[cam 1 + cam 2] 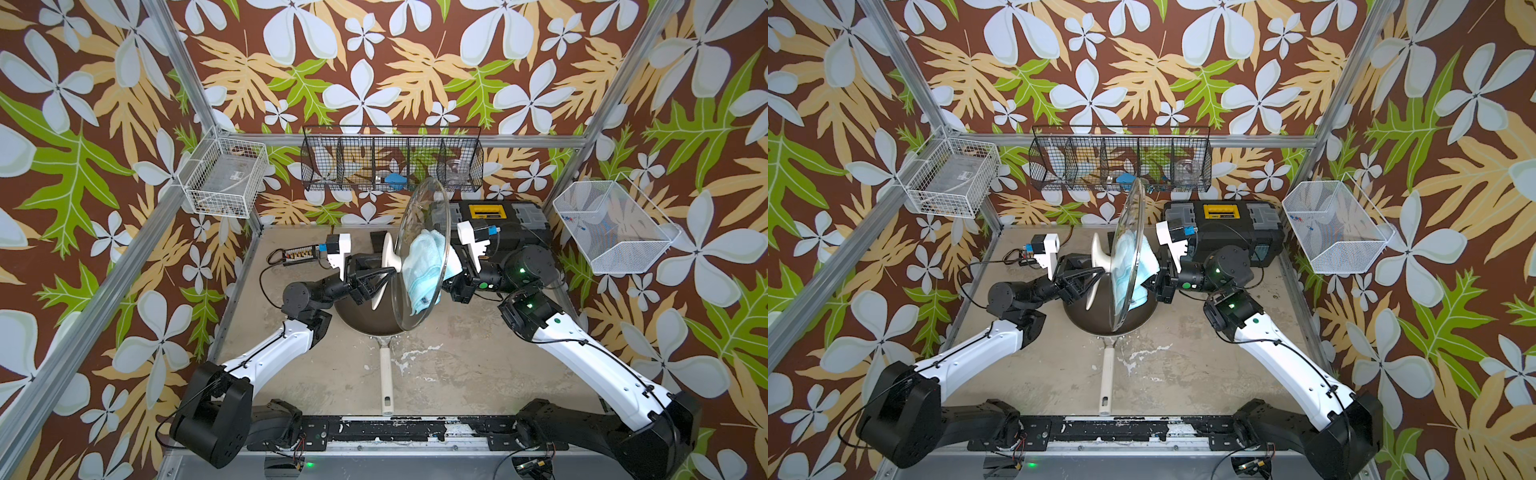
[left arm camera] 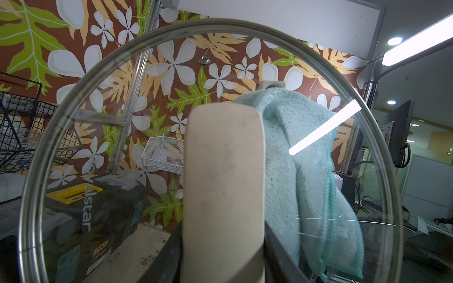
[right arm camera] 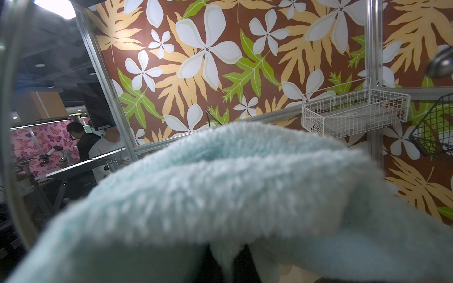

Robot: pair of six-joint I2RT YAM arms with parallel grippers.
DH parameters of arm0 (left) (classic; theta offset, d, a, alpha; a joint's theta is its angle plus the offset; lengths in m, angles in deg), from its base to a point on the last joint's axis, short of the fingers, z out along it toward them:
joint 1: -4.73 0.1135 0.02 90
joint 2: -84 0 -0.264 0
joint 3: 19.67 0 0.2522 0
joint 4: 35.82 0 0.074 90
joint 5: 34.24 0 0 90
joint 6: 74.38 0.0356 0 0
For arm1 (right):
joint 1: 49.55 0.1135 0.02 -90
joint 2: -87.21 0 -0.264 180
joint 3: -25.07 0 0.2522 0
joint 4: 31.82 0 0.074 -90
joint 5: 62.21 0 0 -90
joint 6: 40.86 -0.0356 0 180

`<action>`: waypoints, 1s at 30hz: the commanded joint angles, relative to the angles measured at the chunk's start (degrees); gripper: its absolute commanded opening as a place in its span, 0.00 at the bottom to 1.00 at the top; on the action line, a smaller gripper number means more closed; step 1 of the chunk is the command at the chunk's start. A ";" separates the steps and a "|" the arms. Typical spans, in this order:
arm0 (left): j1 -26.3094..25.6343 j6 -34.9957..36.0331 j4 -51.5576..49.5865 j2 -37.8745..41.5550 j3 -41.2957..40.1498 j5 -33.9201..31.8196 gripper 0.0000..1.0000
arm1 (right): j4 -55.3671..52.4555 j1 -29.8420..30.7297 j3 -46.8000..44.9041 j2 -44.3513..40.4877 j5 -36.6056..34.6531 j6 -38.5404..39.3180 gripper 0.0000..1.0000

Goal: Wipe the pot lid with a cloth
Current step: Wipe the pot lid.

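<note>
While the left gripper (image 1: 384, 274) clamps the cream handle (image 2: 223, 183) of the pot lid (image 1: 419, 208), held on edge at frame centre above the pan (image 1: 361, 318), the right gripper (image 1: 1152, 276) grips the cloth (image 1: 424, 266), pressed to the glass.

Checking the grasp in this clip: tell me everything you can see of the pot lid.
The pot lid is a large round disc of clear glass with a metal rim, a small metal vent and a cream bar handle. It stands on edge above the dark pan, with the left claw shut on its handle. The light blue cloth, held by the right claw, lies against its underside.
</note>
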 commanded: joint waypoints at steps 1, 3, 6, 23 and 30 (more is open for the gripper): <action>-0.08 2.18 3.97 0.81 0.13 0.67 0.00 | 2.90 -0.88 2.01 0.50 -1.55 0.22 0.00; -0.07 2.45 3.54 0.98 0.08 0.81 0.00 | 3.03 -1.61 3.26 1.01 -1.47 0.20 0.00; -0.08 2.45 3.34 0.91 -0.05 0.85 0.00 | 2.93 -2.75 5.71 2.22 -1.15 -0.03 0.00; -0.07 2.11 2.92 1.42 -1.01 1.80 0.00 | 5.43 -6.80 18.76 13.56 -0.94 -3.09 0.00; -0.07 2.06 3.08 1.85 -1.61 2.33 0.00 | 3.74 -8.66 24.75 18.33 0.27 -2.96 0.00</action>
